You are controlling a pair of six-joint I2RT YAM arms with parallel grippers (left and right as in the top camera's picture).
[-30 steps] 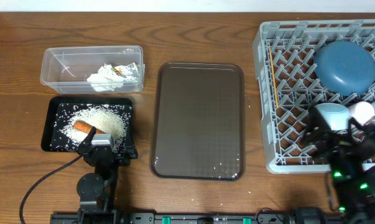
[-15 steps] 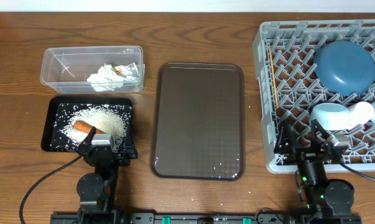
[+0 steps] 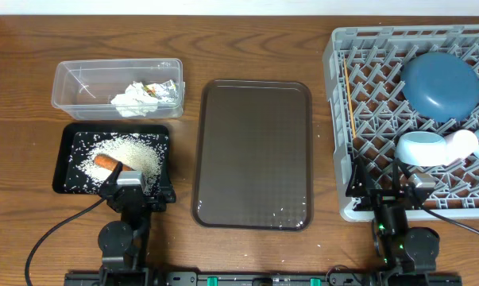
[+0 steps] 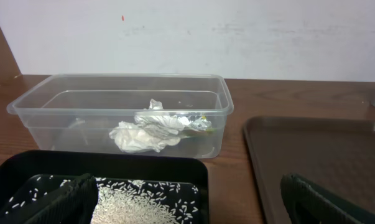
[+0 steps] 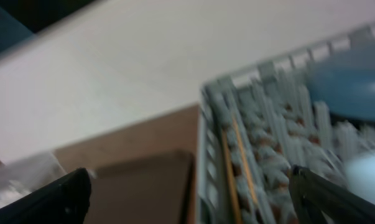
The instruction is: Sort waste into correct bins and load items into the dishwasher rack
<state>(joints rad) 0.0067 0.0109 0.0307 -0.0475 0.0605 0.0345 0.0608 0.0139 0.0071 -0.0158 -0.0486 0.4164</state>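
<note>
Far left, the clear plastic box [image 3: 117, 87] is holding the crumpled white wrapper [image 3: 144, 98], lying toward its right half. Just below it the black tray [image 3: 68, 159] is carrying a heap of rice grains [image 3: 136, 153] with the orange carrot [image 3: 106, 161] lying on the heap. The left gripper [image 3: 132, 189] is sitting at that tray's near edge, jaws spread wide and gripping nothing. In the middle the dark-brown serving tray [image 3: 255, 151] is lying bare apart from a few pale specks near its lower right corner. At the right the grey dishwasher rack [image 3: 338, 119] is holding the chopsticks [image 3: 349, 99] along its left side, the dark-blue dish [image 3: 440, 84] at upper right, and below that the light-blue bowl [image 3: 420, 148] with the white cup [image 3: 464, 143] touching its right side. The right gripper [image 3: 388, 191] is resting at the rack's near edge, jaws fully apart and empty.

The left wrist view is showing the wrapper's yellow-green print [image 4: 199, 124] through the box wall, plus a pale wall behind the table. The right wrist view is blurred, giving rack pegs and chopsticks.

Everything is resting on a brown wood-grain table [image 3: 25, 48]
</note>
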